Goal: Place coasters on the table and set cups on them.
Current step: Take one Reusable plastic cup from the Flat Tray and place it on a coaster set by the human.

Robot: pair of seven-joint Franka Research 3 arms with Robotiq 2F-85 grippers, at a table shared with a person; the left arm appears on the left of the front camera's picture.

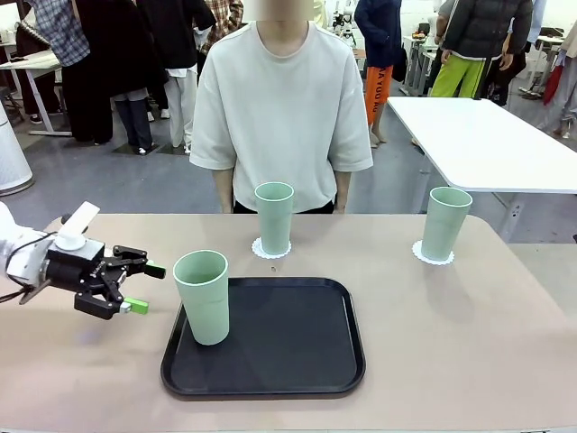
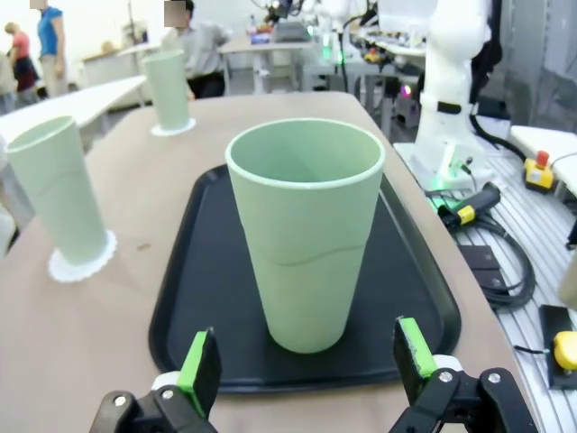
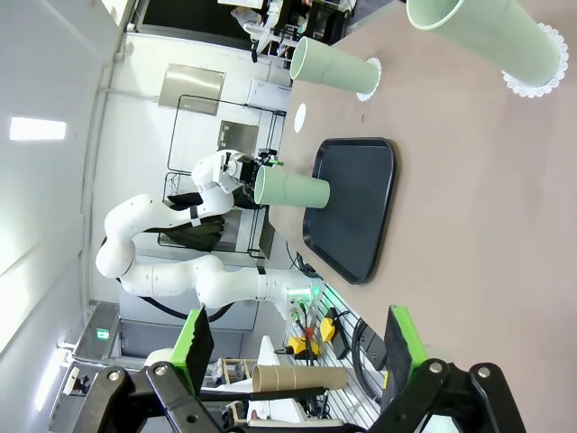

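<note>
One mint-green cup (image 1: pixel 204 296) stands upright on the left part of the black tray (image 1: pixel 270 388). My left gripper (image 1: pixel 147 289) hovers open just left of it, apart from it. In the left wrist view that cup (image 2: pixel 306 234) stands just beyond my open left gripper (image 2: pixel 306 356), in line with the gap between its fingers. A second cup (image 1: pixel 273 216) rests on a lacy white coaster (image 1: pixel 270 249) at the far middle of the table (image 1: pixel 451 343). A third cup (image 1: pixel 444 223) stands on a coaster (image 1: pixel 433 254) at the far right. My right gripper (image 3: pixel 297 338) is open and empty, far from the cups.
A person in a pale T-shirt (image 1: pixel 279 108) stands at the far edge, hands out of view. A white table (image 1: pixel 487 135) stands behind on the right. The beige tabletop is bare to the right of the tray.
</note>
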